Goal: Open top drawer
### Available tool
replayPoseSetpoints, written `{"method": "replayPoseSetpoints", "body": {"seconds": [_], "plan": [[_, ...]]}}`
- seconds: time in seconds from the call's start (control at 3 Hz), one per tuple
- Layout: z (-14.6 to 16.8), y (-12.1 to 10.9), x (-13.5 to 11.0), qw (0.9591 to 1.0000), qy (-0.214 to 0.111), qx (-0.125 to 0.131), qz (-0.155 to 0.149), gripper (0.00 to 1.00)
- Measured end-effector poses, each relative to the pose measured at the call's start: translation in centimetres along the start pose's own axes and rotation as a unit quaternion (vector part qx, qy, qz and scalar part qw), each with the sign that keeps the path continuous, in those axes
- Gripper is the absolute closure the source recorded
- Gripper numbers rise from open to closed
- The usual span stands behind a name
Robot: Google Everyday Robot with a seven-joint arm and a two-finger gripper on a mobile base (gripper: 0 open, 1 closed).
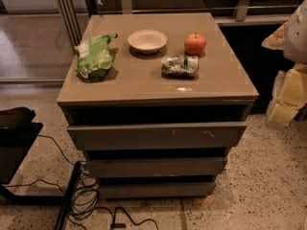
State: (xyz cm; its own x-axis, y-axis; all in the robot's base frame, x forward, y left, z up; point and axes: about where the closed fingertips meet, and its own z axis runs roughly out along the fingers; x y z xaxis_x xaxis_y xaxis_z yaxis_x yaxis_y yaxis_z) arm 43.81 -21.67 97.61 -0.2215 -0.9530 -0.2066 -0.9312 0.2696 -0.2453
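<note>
The top drawer (158, 135) is the wide grey-taupe, handleless front just under the cabinet top (144, 83), with small white scratches right of centre. It looks wider than the two narrower grey fronts below, and a dark gap runs above it. Its inside does not show. My gripper (282, 110) is at the right edge of the camera view, a pale yellow and white shape beside the cabinet's right side. It is apart from the drawer front, well higher than its top edge.
On the cabinet top lie a green snack bag (96, 56), a white bowl (147, 40), a red apple (195, 43) and a crumpled packet (180, 66). A black stand (14, 143) and tangled cables (86, 195) sit on the floor at left. Glass panels and railing run behind.
</note>
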Motion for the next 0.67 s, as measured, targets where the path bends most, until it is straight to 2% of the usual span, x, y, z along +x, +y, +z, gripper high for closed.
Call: {"method": "replayPoseSetpoints", "body": {"seconds": [0.67], "plan": [[0.12, 0.06, -0.08, 0.9999, -0.01, 0.002, -0.001, 0.0]]}}
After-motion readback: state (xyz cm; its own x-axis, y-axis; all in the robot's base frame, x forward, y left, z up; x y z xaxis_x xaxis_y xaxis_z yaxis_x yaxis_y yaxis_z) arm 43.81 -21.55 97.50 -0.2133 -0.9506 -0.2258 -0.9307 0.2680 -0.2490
